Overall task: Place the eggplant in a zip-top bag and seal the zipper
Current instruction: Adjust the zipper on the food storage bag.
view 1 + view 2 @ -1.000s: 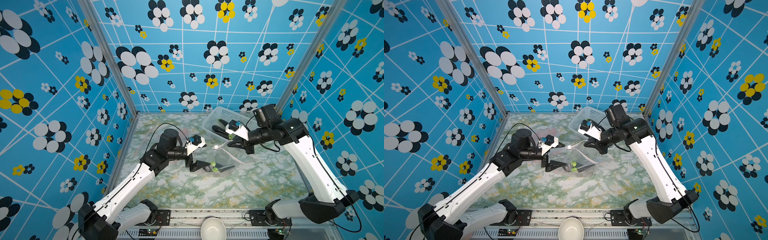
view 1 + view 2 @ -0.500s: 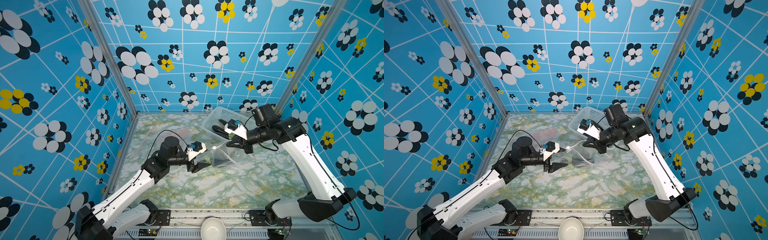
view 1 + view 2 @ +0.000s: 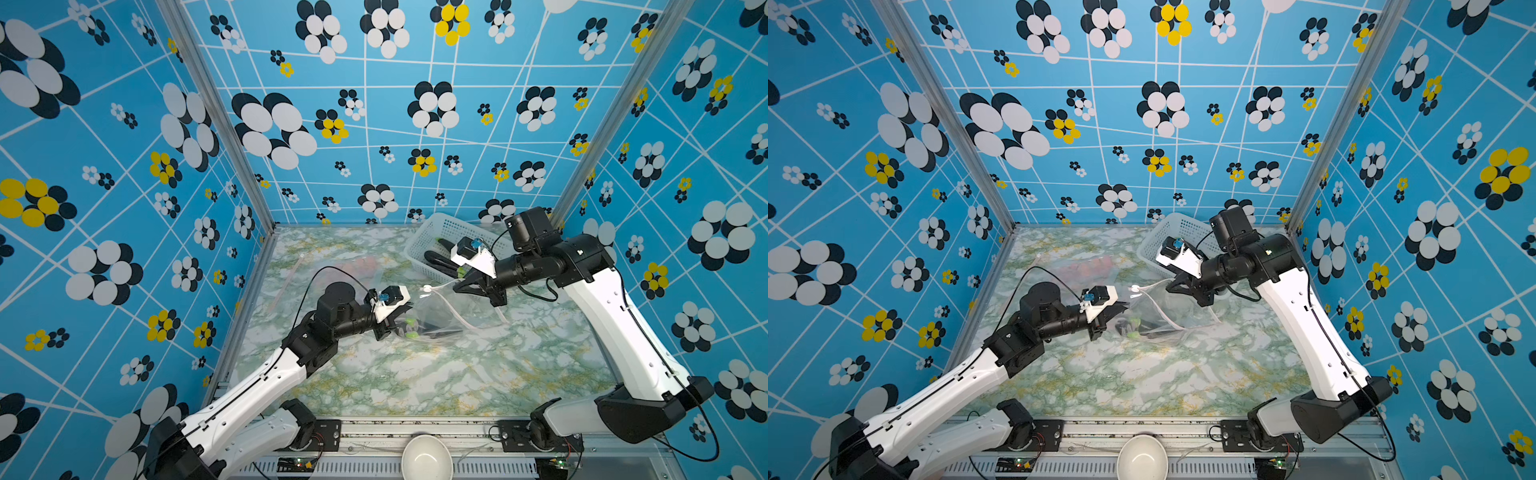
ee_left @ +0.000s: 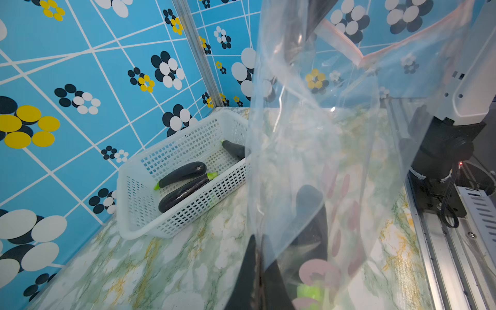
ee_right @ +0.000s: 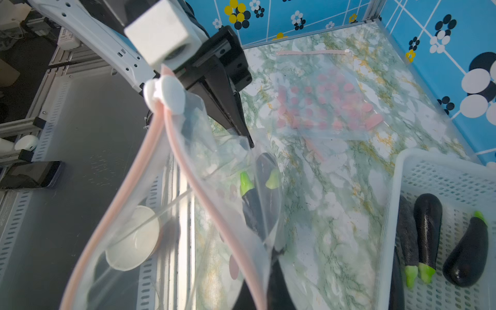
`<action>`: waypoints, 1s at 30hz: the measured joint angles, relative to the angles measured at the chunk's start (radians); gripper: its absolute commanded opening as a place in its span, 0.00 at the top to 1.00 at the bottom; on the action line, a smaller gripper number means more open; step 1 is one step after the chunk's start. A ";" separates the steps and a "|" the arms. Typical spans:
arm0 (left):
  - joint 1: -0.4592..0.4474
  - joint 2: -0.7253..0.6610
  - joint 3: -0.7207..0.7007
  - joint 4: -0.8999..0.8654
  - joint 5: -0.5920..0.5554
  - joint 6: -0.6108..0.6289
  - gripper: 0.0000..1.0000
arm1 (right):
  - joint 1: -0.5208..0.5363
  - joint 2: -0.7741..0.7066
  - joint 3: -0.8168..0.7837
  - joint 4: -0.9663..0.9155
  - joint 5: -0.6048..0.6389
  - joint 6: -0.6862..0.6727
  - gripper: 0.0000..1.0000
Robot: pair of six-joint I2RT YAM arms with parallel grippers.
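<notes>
"Above the marbled worktop (image 3: 415, 374), what hangs between your arms?"

"A clear zip-top bag (image 3: 446, 309), mouth agape. My right gripper (image 3: 459, 286) is clamped on the zipper edge and holds it up. My left gripper (image 3: 1121, 309) is pinched flat on the film at the bag's low end, near the load."

"And the eggplant?"

"The eggplant (image 5: 252, 212) is already inside, slumped at the bottom where the bag sags above the worktop. It is dark and glossy with a lime-green cap, and a second one is pressed beside it. Spare eggplants lie in the white basket (image 3: 419, 239) behind."

"What could spoil it from here?"

"The pink zipper track (image 5: 214, 214) bows in a slack curve, and the white slider (image 5: 166, 94) sits at one end, near my left gripper. If my two grips pull unevenly, I judge the lips will twist and refuse to mate. The thin film could slip from either pinch. A tilt toward the open mouth could roll the smooth fruit out. No seal is made yet."
</notes>
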 measured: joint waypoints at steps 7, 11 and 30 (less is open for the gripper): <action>0.118 -0.024 0.013 -0.089 0.118 -0.032 1.00 | -0.069 -0.062 -0.141 0.085 -0.001 0.070 0.47; 0.127 0.003 0.044 -0.168 0.164 -0.031 1.00 | -0.072 -0.168 -0.247 0.237 0.050 0.224 0.21; 0.127 0.039 0.126 -0.246 0.209 -0.050 1.00 | 0.217 -0.164 -0.157 0.335 0.145 0.375 0.08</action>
